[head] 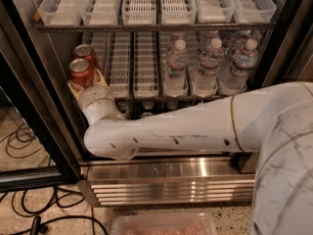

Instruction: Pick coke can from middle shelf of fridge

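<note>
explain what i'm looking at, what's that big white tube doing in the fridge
That white tube is a robot's arm, seen by one camera looking down over it into an open fridge. Its gripper, a two-finger clamp at the arm's end, is at the left of the middle shelf, closing around the front coke can. A second red can stands behind it; water bottles stand to the right.

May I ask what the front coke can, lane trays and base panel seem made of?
Coke can: glossy red painted metal, silver top, likely aluminium. Lane trays: white slotted plastic, seemingly. Base panel: ribbed, reflective stainless steel, probably. The gripper is at the can.
</note>
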You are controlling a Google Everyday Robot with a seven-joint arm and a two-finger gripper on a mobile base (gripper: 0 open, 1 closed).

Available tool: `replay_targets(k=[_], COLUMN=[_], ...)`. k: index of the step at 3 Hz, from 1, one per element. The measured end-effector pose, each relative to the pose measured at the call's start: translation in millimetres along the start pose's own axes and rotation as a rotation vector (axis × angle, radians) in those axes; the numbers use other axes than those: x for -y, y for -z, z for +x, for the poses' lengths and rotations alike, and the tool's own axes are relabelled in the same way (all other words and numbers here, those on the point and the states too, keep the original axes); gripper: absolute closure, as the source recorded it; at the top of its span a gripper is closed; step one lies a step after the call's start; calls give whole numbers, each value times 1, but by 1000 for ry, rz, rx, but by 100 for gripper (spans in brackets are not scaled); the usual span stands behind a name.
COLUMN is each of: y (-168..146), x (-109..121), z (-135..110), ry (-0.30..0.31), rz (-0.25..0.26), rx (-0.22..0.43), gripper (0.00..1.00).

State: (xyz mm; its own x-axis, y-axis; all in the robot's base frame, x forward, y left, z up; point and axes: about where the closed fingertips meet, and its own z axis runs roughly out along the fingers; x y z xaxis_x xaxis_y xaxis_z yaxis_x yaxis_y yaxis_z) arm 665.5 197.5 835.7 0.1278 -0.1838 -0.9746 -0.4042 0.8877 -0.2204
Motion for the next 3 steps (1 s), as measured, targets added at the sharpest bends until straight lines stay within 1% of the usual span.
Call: replay_targets(k=[1,2,3], y=[0,0,0], x=[0,0,0], z=[0,0,0], ry=[0,0,0], rz=[0,0,0], rx=[0,0,0], gripper=[86,100,100])
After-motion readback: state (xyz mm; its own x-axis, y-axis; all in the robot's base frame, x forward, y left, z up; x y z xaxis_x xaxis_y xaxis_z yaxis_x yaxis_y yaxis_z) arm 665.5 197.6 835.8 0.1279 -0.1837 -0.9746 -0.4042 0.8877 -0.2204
